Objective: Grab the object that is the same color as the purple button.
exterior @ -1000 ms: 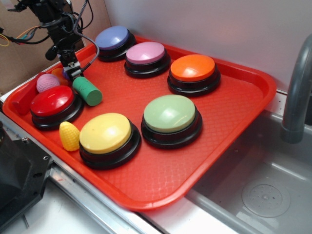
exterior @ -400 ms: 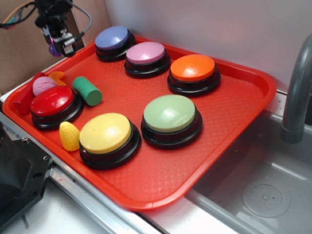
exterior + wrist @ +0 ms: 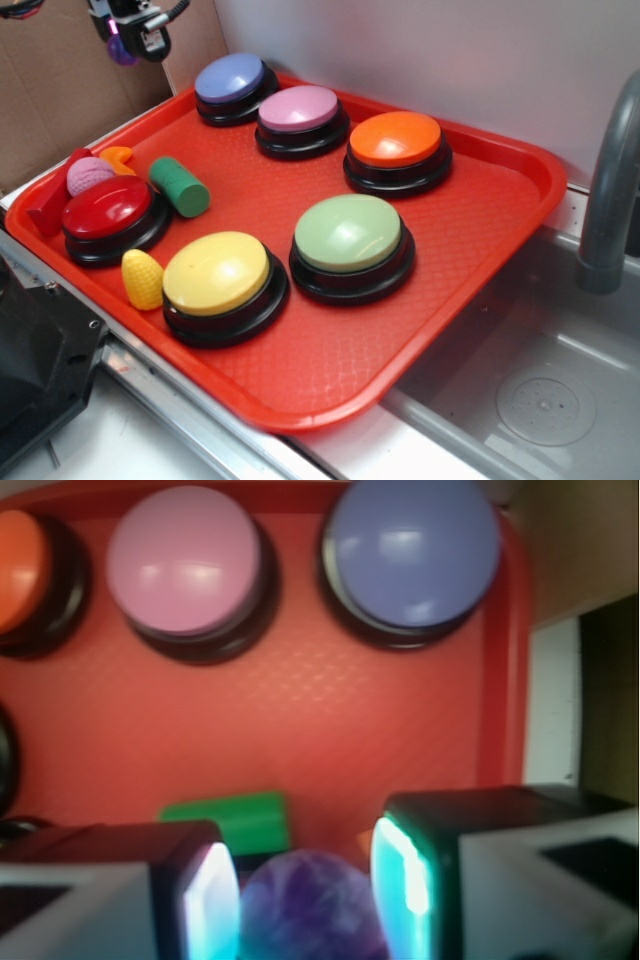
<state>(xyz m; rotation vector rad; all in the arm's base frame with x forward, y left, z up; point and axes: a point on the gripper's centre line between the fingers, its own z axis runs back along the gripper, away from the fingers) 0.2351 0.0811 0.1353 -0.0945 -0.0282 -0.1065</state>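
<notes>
My gripper hangs high above the tray's far left corner, shut on a small glossy dark purple ball. In the wrist view the ball fills the gap between the two fingers of the gripper, touching both pads. The purple button stands in the tray's back row; in the wrist view the same purple button lies far below and ahead.
On the red tray stand blue, orange, green, yellow and red buttons. A green cylinder, pink dimpled ball, orange curved piece and yellow corn lie at left. A sink and faucet are at right.
The gripper has risen from beside the pink ball and green cylinder up and back to the top left, carrying the purple ball off the tray.
</notes>
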